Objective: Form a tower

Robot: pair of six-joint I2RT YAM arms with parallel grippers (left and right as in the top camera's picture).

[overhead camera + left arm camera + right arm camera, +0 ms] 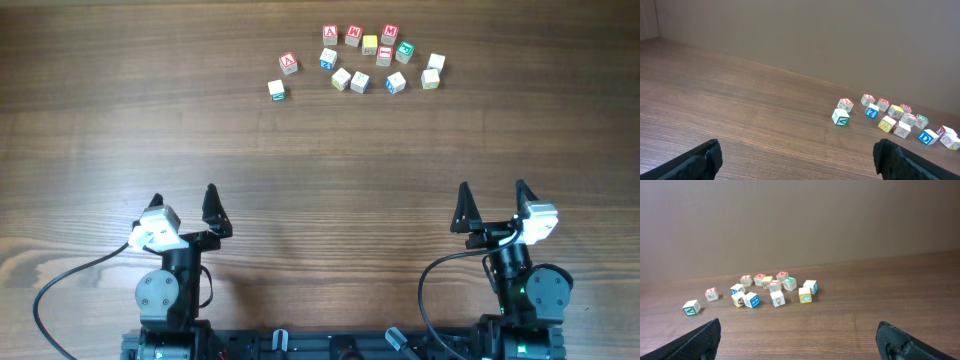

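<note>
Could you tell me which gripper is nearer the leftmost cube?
Left. The cube lies ahead, slightly right of the left gripper, and far left of the right gripper.

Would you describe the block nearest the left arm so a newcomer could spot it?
On the far side of the wooden table lies a cluster of letter cubes. The green-marked cube sits apart at its left end; its nearest neighbour is red-lettered.
</note>
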